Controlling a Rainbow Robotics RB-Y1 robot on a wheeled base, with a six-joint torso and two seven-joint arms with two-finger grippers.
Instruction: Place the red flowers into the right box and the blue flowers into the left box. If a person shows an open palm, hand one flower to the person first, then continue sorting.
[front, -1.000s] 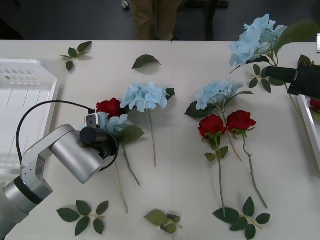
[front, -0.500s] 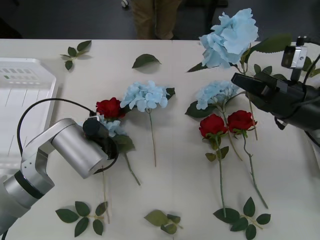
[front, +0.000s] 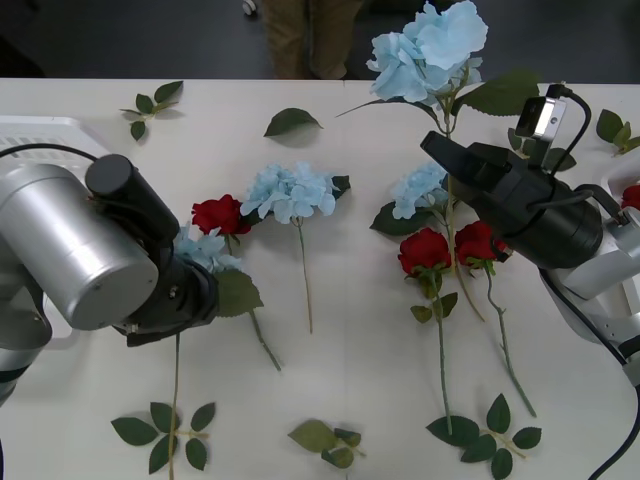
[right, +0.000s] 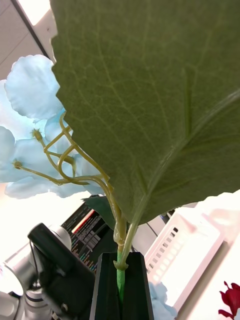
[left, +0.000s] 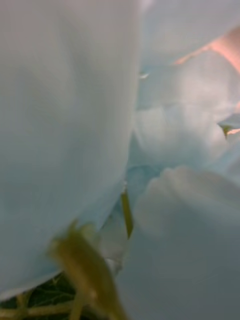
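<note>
Blue hydrangea (front: 425, 50) riding clamped by its stem in right gripper (front: 447, 158), bound leftward; left gripper (front: 190, 290) pinching another blue flower's (front: 205, 250) stem.

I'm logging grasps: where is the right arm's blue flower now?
Front view: the blue flower is raised over the table's far right, clamped in the right gripper, above two roses.

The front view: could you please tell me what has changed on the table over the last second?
The right claw, shut on a blue flower, has carried it from the table's right edge leftward toward the middle. The left claw has lifted another blue flower by its stem, which now hangs off the table. The two red roses, the third rose, the other two blue flowers and the leaf sprigs stayed put.
</note>
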